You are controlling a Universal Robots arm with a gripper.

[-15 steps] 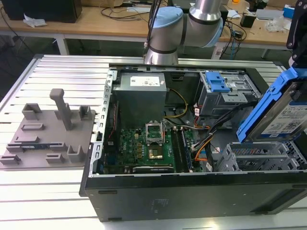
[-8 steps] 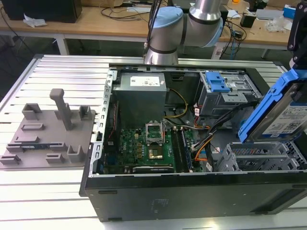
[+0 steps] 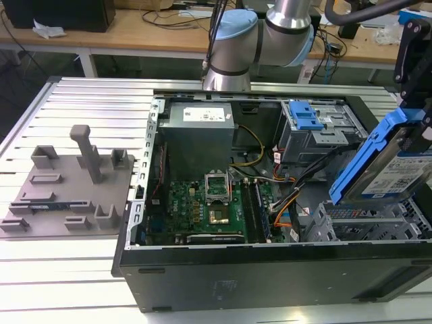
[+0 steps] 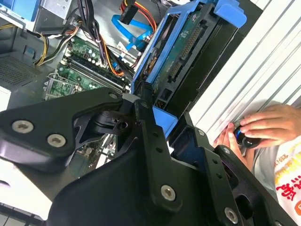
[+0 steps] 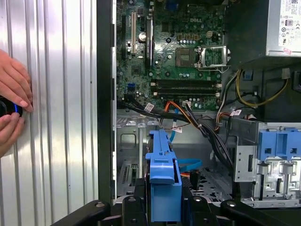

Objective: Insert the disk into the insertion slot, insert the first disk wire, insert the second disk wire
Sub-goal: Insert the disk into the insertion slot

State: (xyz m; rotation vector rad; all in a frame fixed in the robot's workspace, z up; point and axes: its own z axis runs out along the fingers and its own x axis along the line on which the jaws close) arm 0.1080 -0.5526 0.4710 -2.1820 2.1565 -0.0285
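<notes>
My gripper (image 3: 420,121) is shut on the disk (image 3: 403,172), a silver drive with a white label in a bright blue frame. It holds the disk tilted above the case's corner at the exterior view's right. Just under it lies the insertion slot (image 3: 361,226), a low grey perforated cage. In the first wrist view the disk's blue frame (image 5: 163,169) stands edge-on between my black fingers (image 5: 137,195), over the slot (image 5: 128,162). The first disk wire (image 4: 128,24), a light-blue flat cable, loops on the case floor (image 5: 189,165). Beside it hang the red and orange strands of the second disk wire (image 4: 141,13).
The upper drive box with a blue latch (image 3: 309,120) stands behind the slot. Thick black cables (image 5: 207,134) run past the motherboard (image 3: 209,202) and the power supply (image 3: 199,121). A grey fixture plate (image 3: 67,192) lies at the exterior view's left. A person's hand (image 5: 11,94) rests on the slatted table.
</notes>
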